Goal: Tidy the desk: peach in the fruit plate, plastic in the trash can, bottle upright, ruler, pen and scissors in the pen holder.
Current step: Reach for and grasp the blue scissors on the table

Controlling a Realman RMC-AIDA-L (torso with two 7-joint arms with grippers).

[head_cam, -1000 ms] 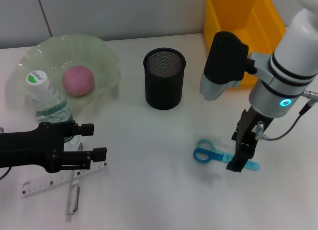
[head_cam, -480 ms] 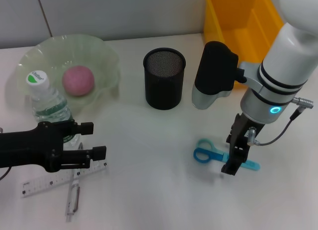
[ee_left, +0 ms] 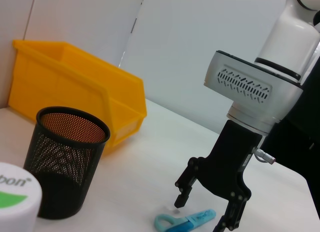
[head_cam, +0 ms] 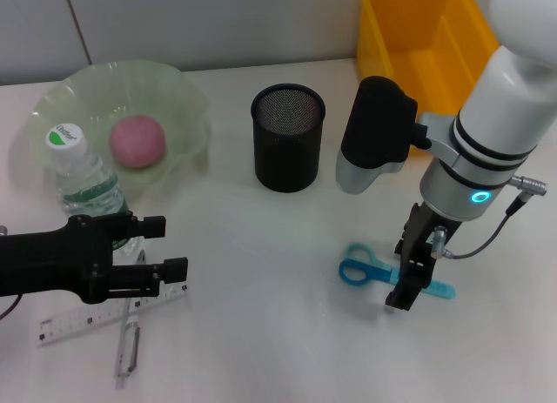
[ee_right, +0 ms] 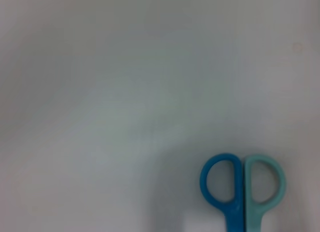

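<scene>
The right pincer [head_cam: 411,279] has come down a little further over the scissors [head_cam: 372,271] than it was half a second ago, and it has slid slightly toward the robot's left along them. Its fingers [ee_left: 182,192] stand spread, one on each side of the blue blades, with nothing gripped; the left wrist view shows the tips just above the white bench [head_cam: 278,333], straddling the scissors. The scissors lie flat where they were, handles toward the robot's left, one ring darker blue and one teal.

The left pincer [head_cam: 170,246] has not moved: it is held raised at the robot's left, fingers parted, well above the ruler [head_cam: 70,325] and the pen [head_cam: 127,344], which lie crossed on the bench. The bottle [head_cam: 80,178] stands upright just behind it, white cap with a green mark on top, touching the rim of the pale green fruit plate [head_cam: 187,107]. The peach [head_cam: 137,141] rests inside that plate. The black mesh pen holder [head_cam: 287,138] stands near the middle of the bench, and the yellow bin [head_cam: 435,37] sits behind the right arm. None of these has shifted.
</scene>
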